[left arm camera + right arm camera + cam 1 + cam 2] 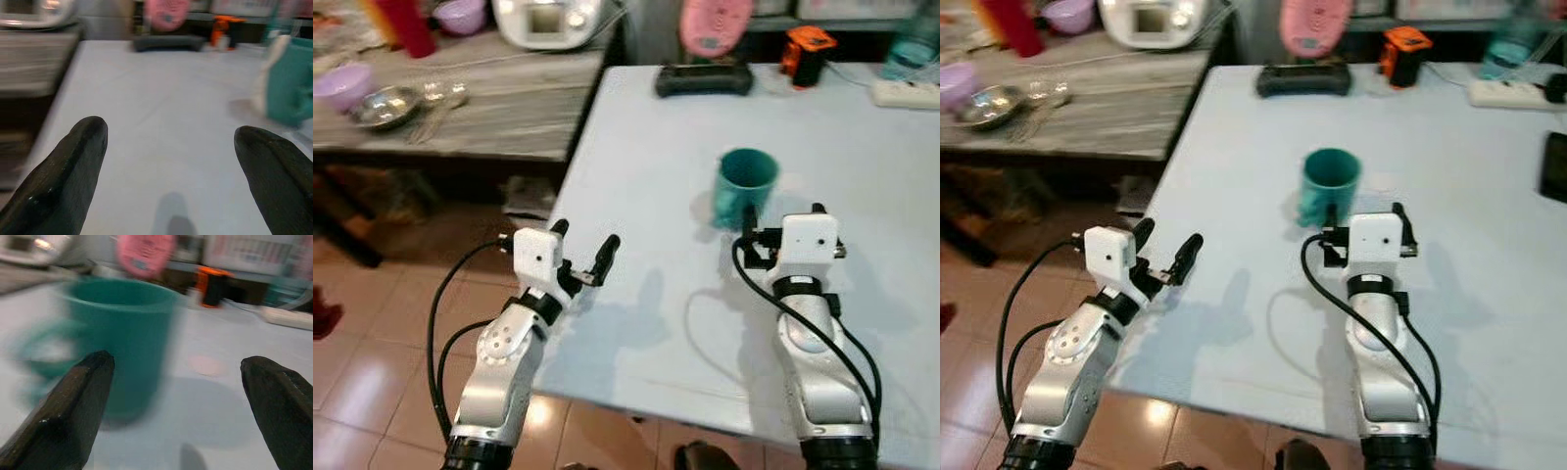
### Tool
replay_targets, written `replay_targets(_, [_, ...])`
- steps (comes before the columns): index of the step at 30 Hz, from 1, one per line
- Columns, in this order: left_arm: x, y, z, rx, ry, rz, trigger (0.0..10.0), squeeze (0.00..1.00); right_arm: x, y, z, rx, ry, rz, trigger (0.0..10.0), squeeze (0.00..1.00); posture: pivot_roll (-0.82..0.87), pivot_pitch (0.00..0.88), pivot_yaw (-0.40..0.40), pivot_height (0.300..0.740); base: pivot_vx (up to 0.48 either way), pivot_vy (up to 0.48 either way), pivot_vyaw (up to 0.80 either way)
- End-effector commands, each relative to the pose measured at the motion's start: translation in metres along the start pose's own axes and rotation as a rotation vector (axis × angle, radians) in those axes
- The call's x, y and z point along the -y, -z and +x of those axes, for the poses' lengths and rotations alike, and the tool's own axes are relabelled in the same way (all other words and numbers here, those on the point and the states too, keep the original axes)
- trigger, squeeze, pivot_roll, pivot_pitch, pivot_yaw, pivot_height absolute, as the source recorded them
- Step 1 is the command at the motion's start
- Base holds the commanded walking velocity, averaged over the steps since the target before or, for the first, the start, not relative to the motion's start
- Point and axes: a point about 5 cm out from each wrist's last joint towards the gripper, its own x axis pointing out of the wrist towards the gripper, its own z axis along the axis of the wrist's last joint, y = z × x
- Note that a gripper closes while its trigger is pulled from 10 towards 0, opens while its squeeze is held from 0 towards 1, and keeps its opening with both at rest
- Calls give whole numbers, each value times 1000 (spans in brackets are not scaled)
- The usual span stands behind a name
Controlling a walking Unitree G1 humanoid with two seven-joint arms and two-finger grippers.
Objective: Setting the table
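We are in a home dining corner: a pale table (656, 196) holds a teal mug (745, 186), beside a wooden counter (499, 108) with a rice cooker (548, 22), bowls (384, 106), above tiled floor (372, 352).

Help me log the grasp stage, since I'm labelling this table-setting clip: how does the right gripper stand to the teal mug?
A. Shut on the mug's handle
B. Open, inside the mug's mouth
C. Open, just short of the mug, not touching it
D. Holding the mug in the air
C. The right gripper has its fingers spread with table showing between them, and the teal mug stands upright on the white table just ahead, untouched.
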Motion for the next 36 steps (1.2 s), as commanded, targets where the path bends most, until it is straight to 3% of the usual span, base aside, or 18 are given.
replay_targets(1, [-4, -3, -4, 11, -7, 14, 10000, 0, -5, 4, -3, -15, -11, 0, 10000, 0, -182, 155, 107, 740, 0, 0, 0])
replay_targets(16, [-2, -4, -5, 12, 34, 1, 10000, 0, 2, 16, -22, -51, -7, -25, 10000, 0, -184, 160, 122, 740, 0, 0, 0])
replay_targets(36, [-3, -7, -4, 10, 53, 7, 10000, 0, 48, 22, -17, -56, 147, -145, 10000, 0, -171, 154, 138, 740, 0, 0, 0])
